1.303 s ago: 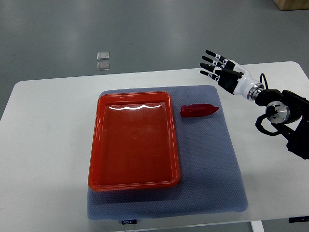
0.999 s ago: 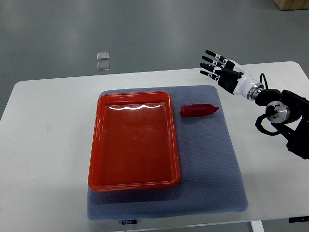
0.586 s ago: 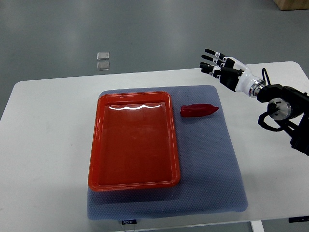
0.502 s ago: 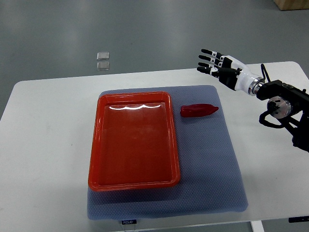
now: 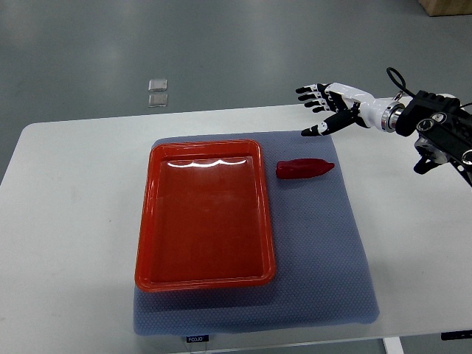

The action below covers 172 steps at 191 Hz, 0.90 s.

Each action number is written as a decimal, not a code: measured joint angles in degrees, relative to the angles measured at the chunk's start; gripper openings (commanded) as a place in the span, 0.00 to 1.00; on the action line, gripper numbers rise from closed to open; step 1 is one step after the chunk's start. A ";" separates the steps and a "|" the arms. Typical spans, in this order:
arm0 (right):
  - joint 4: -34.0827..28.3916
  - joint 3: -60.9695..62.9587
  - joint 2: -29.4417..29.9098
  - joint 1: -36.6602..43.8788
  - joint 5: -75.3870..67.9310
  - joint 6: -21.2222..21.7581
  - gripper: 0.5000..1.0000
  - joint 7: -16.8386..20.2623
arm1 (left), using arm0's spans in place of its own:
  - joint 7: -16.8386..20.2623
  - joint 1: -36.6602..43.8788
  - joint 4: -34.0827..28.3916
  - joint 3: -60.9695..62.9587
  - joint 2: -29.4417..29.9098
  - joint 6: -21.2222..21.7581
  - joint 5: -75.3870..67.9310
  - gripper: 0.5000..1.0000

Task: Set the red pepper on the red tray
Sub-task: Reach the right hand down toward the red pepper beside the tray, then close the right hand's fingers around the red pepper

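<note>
White tabletop [image 5: 74, 221] is covered centrally by a blue-grey textured mat [image 5: 324, 251]; on the mat's left part a red tray [image 5: 205, 280] is set, its floor glossy and bare; nothing has been placed in it, so the task is judged not yet begun in effect. Grasp, lift, carry leftward and release are all left to do. Right hand [image 5: 330, 107] is held above the mat's far right corner, fingers spread and holding nothing, thumb pointed down-left; it is near the pepper but apart from it. Left arm is not seen. Red pepper [image 5: 303, 169] lies on its side on the mat, just beside the tray's right rim, tapered tip toward the right; skin smooth, slightly shiny, deep red.
</note>
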State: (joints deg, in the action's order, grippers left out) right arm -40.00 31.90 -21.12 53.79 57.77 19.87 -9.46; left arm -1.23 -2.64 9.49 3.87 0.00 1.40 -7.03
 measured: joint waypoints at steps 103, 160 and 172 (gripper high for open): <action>-0.18 -21.62 0.80 10.16 8.77 1.68 0.66 0.46 | 0.00 0.01 0.00 0.00 0.00 -0.04 0.00 1.00; 0.26 -24.20 4.11 9.49 11.21 -1.40 0.62 1.23 | 0.00 0.00 0.00 0.00 0.00 -0.03 0.00 1.00; 0.40 -24.23 4.44 8.97 12.43 -2.19 0.62 1.25 | 0.00 0.02 0.00 0.00 0.00 -0.01 0.00 1.00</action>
State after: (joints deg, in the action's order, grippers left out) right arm -39.60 7.67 -16.69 62.76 70.19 17.68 -8.21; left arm -1.23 -2.61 9.49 3.87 0.00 1.40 -7.03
